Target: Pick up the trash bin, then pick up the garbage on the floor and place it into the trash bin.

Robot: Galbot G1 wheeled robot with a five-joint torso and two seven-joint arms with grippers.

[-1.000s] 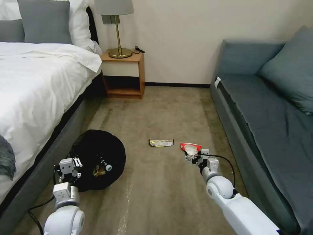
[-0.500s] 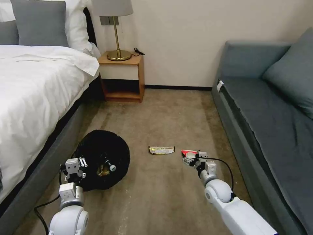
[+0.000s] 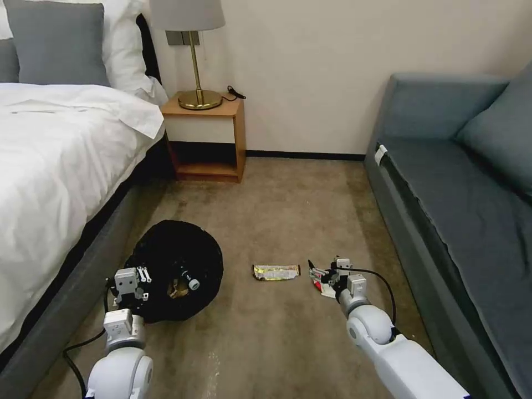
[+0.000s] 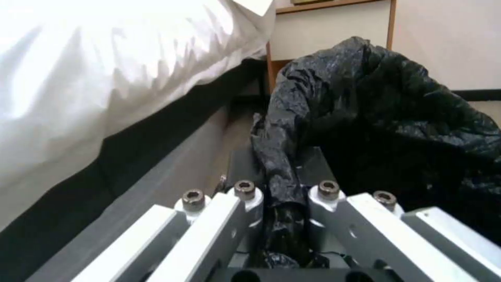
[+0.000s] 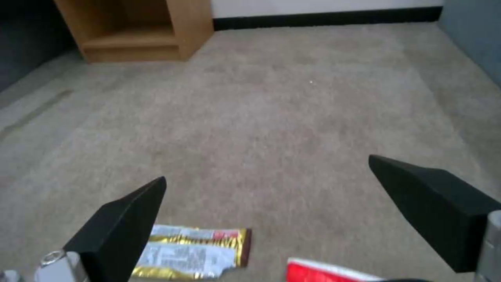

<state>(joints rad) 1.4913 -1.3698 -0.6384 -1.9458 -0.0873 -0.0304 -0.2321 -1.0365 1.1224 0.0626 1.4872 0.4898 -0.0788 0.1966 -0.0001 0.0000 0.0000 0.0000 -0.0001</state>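
Note:
The trash bin, lined with a crinkly black bag, is held up off the carpet beside the bed. My left gripper is shut on its near rim, with the bag pinched between the fingers. A clear bottle and brown paper lie inside. The silvery-gold wrapper lies flat on the carpet; in the right wrist view this wrapper is just below the fingers. My right gripper hangs open low over the red-white wrapper, which it mostly hides. A red edge of that wrapper shows under the open gripper.
A white bed fills the left side and a grey-blue sofa the right. A wooden nightstand with a brass lamp stands against the far wall. Open carpet runs between them.
The camera has shifted, so the whole scene sits differently. My right gripper has come forward and down over the red-white wrapper, covering most of it. The left gripper still holds the bin.

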